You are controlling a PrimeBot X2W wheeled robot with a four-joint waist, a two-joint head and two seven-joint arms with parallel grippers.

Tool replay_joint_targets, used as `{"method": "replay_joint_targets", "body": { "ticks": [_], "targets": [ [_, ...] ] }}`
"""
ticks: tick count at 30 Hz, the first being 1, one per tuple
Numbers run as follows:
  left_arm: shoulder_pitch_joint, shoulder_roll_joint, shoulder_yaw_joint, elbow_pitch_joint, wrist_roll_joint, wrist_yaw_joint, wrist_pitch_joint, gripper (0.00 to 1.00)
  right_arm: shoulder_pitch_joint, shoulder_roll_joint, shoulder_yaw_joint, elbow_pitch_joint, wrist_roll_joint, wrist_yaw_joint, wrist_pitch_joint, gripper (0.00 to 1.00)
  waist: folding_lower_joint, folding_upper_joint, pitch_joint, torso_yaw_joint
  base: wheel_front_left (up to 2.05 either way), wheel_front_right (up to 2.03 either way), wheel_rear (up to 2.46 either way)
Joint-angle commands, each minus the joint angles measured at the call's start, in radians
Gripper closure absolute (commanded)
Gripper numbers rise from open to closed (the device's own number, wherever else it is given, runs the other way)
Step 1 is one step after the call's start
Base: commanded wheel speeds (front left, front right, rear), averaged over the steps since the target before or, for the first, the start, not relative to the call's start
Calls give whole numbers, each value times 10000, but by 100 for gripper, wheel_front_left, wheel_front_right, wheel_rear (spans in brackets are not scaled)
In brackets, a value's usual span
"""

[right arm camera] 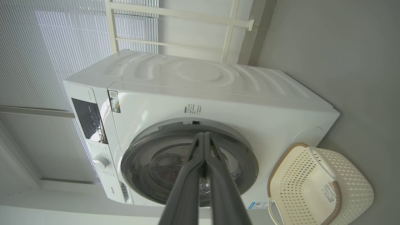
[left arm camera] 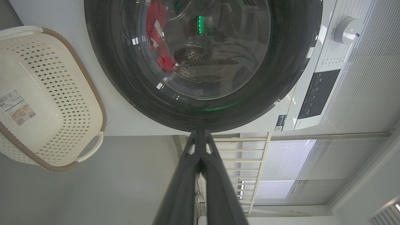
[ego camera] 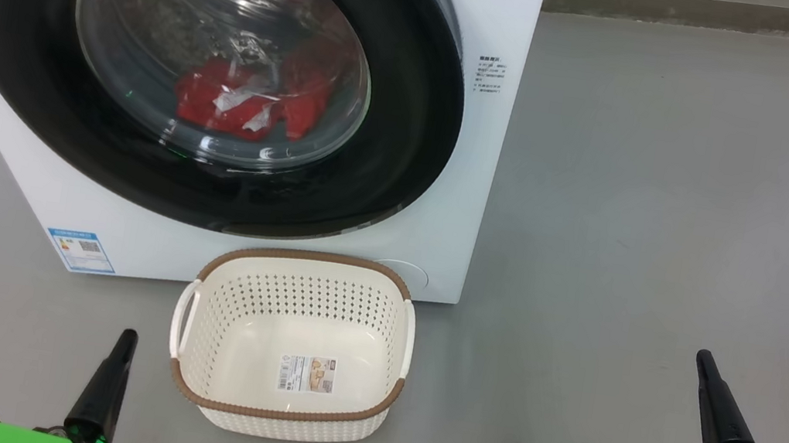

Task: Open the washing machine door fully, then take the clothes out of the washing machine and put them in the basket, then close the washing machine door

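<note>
The white washing machine (ego camera: 482, 188) stands ahead with its round black-rimmed door (ego camera: 11, 63) slightly ajar. Red clothes (ego camera: 247, 106) with white patches lie in the drum behind the glass. The cream basket (ego camera: 291, 339) with a brown rim sits empty on the floor just before the machine. My left gripper (ego camera: 127, 335) is shut at the lower left, beside the basket. At the lower right my right gripper (ego camera: 703, 357) is shut, well away from the machine. The left wrist view holds the door (left arm camera: 125, 81), clothes (left arm camera: 156, 40) and basket (left arm camera: 47, 93); the right wrist view holds the machine (right arm camera: 218, 100), door (right arm camera: 137, 156) and basket (right arm camera: 312, 184).
Grey floor (ego camera: 677, 217) spreads wide to the right of the machine. A control panel (right arm camera: 87, 118) and a dial (right arm camera: 100, 162) sit along the machine's top edge. Slatted blinds (right arm camera: 47, 47) and a white frame (right arm camera: 175, 14) stand behind it.
</note>
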Motion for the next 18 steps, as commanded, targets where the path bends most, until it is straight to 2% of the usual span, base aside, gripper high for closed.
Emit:
{"method": "replay_joint_targets", "body": {
  "ticks": [1,11,12,13,14,15,18],
  "targets": [
    [-393,177,339,-207,-72,-71,42,100,-419,-102,181,-294,-12,-4,56,100,0,0,0,0,0,0,0],
    [-393,177,339,-207,-72,-71,42,100,-419,-102,181,-294,-12,-4,56,100,0,0,0,0,0,0,0],
    [9,-5,-6,28,2,2,-3,0,7,6,8,33,-1,2,-2,0,0,0,0,0,0,0,0],
    [46,-30,-21,113,2,6,-4,100,31,32,22,135,-1,2,-5,100,0,0,1,0,0,0,0],
    [123,-78,-39,237,2,11,-4,100,100,84,42,263,-1,4,-6,100,0,0,2,0,0,0,0],
    [206,-126,-59,356,2,11,-5,0,195,134,68,383,-1,4,-8,0,0,0,3,0,0,0,0],
    [216,-154,-112,436,7,10,-40,0,214,161,140,462,-7,4,-37,0,1,0,18,-1,0,0,0]
  ]
}}
